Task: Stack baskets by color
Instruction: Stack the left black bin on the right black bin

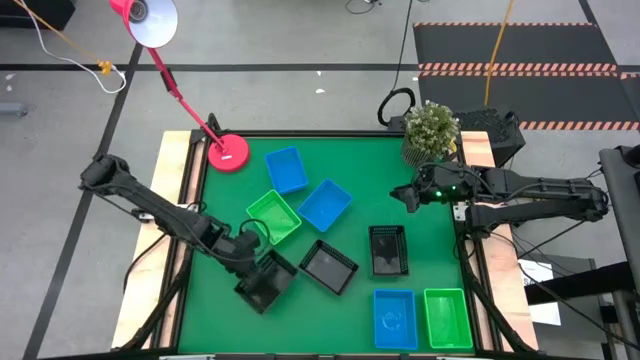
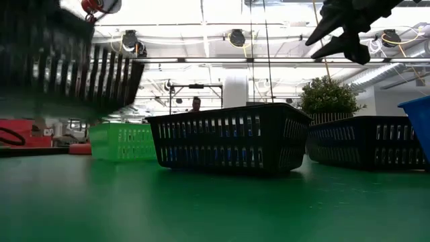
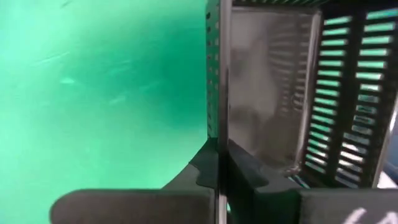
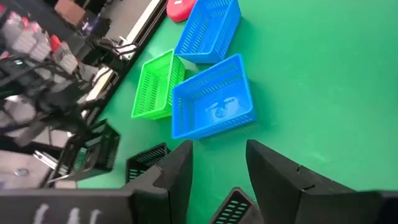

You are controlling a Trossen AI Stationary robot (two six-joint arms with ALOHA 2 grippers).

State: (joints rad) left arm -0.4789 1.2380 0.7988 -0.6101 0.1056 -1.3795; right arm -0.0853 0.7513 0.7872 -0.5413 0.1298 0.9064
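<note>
High view — left end effector [image 1: 256, 268] clamps black basket [image 1: 266, 281] wall.

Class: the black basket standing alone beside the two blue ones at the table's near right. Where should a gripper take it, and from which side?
Grip the black basket by one long wall, probably the one facing the open right gripper, coming straight down with one finger inside and one outside. It sits upright, open top up, its thin mesh walls clear of neighbours.
</note>
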